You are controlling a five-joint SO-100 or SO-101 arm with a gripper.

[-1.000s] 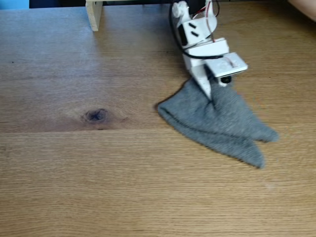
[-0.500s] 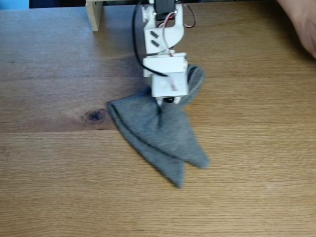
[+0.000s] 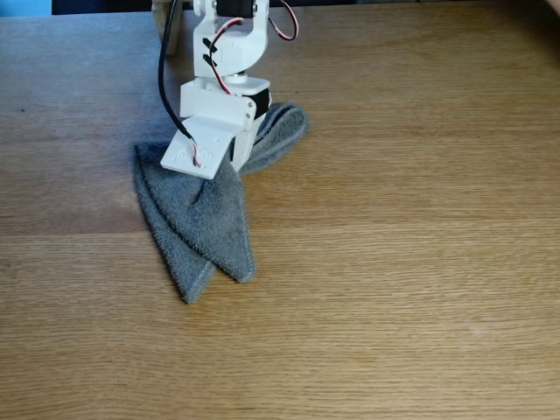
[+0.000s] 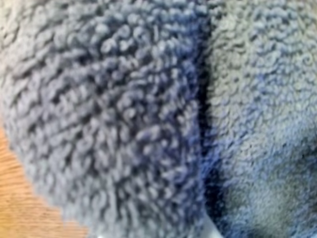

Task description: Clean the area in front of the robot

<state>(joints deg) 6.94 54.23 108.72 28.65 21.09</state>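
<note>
The robot [image 3: 223, 74], a white arm with a black cable and red wires, reaches down from the top edge of the fixed view. Its gripper [image 3: 226, 164] sits under the white wrist plate, low on a folded grey terry cloth [image 3: 197, 219], and the folds bunch toward it as if pinched. The cloth lies on the area, a light-brown wooden tabletop [image 3: 394, 262], with two pointed ends trailing toward the front. Close up in the wrist view, the cloth [image 4: 114, 114] shows a dark crease, with a strip of wood [image 4: 20, 208] at the lower left.
A pale wooden post [image 3: 163, 10] stands at the back edge just left of the arm. Something blue [image 3: 22, 7] shows at the top left corner. Bare wood stretches right of the cloth and toward the front edge.
The arm has swung from right to left, dragging the cloth with it across the table. The cloth now covers the dark knot. A hand at the top right has mostly drawn back.
</note>
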